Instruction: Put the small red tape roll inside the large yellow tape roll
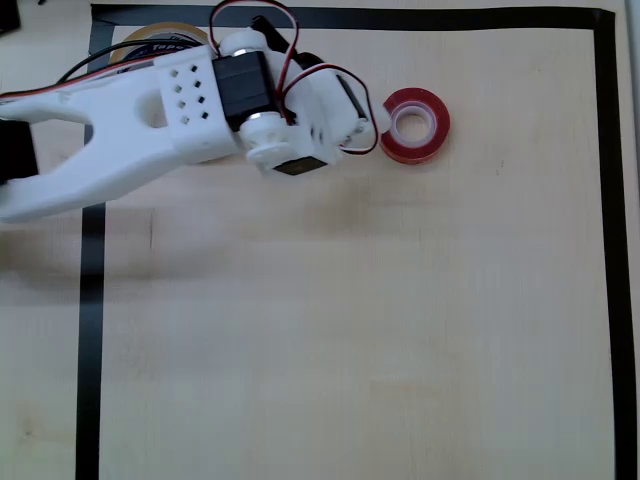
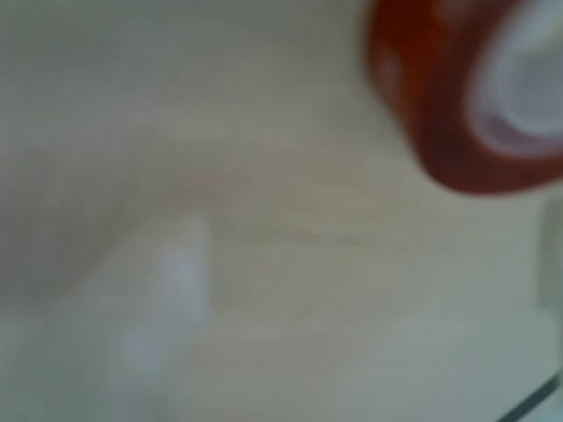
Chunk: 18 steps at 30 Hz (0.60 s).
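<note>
small red tape roll (image 1: 415, 125) flat on table (image 1: 350, 330), fingers (image 1: 378, 118) just beside its left edge, part open; large yellow tape roll (image 1: 160, 40) mostly under arm

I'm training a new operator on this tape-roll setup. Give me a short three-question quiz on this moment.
1. True or false: the small red tape roll already sits inside the large yellow tape roll.
2. In the overhead view, the gripper is: A) beside the red roll's left edge, B) over the yellow roll, C) near the bottom border.
3. What partly covers the yellow roll in the overhead view?

Key: 1 false; 2 A; 3 the white arm.
</note>
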Available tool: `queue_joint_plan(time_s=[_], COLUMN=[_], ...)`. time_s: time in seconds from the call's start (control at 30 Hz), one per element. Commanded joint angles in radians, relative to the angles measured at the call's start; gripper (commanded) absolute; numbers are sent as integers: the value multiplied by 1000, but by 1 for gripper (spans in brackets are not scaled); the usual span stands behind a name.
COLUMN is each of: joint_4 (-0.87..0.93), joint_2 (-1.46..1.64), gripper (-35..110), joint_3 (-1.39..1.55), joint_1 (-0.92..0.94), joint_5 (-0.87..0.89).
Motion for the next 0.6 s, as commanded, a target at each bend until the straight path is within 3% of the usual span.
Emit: queue_joint_plan(time_s=[0.0, 0.1, 0.57], joint_4=[147, 245, 204], joint_2=[-92, -256, -365], gripper=[20, 21, 23], joint_3=[-430, -755, -816], joint_1=[-43, -63, -64], joint_5=[-14, -14, -14])
